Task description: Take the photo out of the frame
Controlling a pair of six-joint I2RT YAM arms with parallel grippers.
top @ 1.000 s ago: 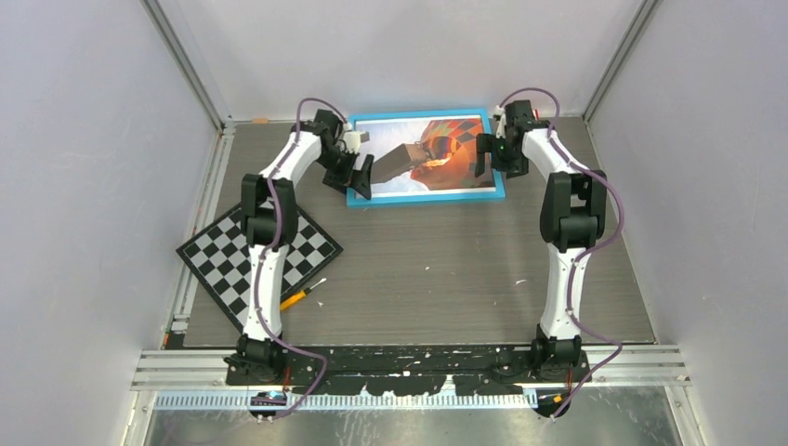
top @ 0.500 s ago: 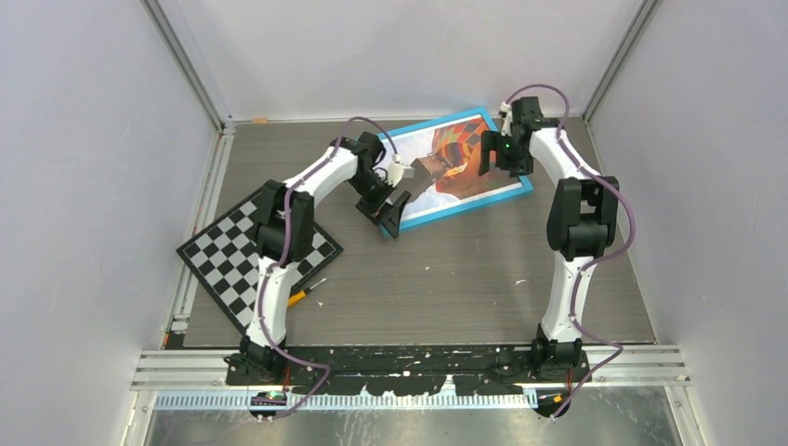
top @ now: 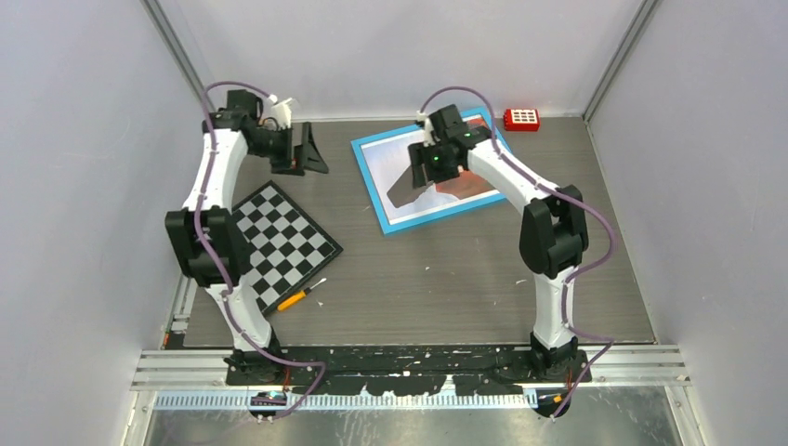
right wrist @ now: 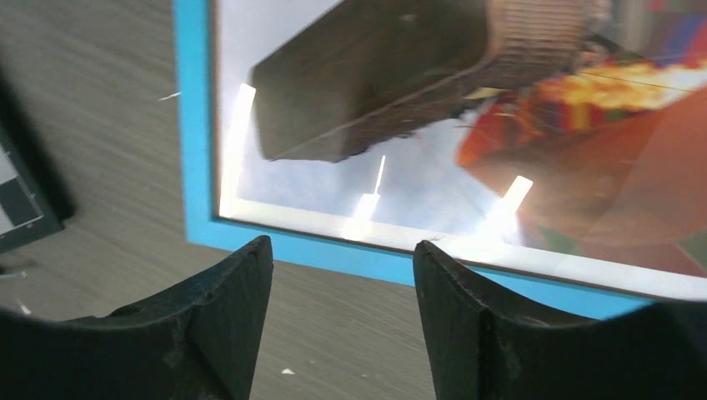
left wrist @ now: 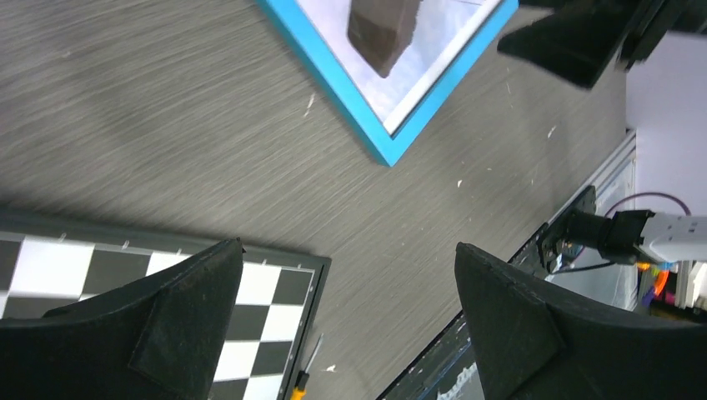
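Top view: the left gripper (top: pixel 302 153) has swung off far left, wide apart, leaving the frame (top: pixel 368 186) skewed at far centre, photo (top: pixel 395 163) still inside. Left wrist: frame well apart. Right wrist — right gripper (right wrist: pixel 342 250), fingers apart, narrowing over the border.

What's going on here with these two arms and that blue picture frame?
Two robot arms are meant to take a photo out of its frame. The frame lies face up at the far side of the table, with the balloon photo inside it, not yet out. The right tool hovers over one blue edge with its jaws apart, holding nothing. The left tool hangs wide open off to the left, near the chequered board, touching nothing.
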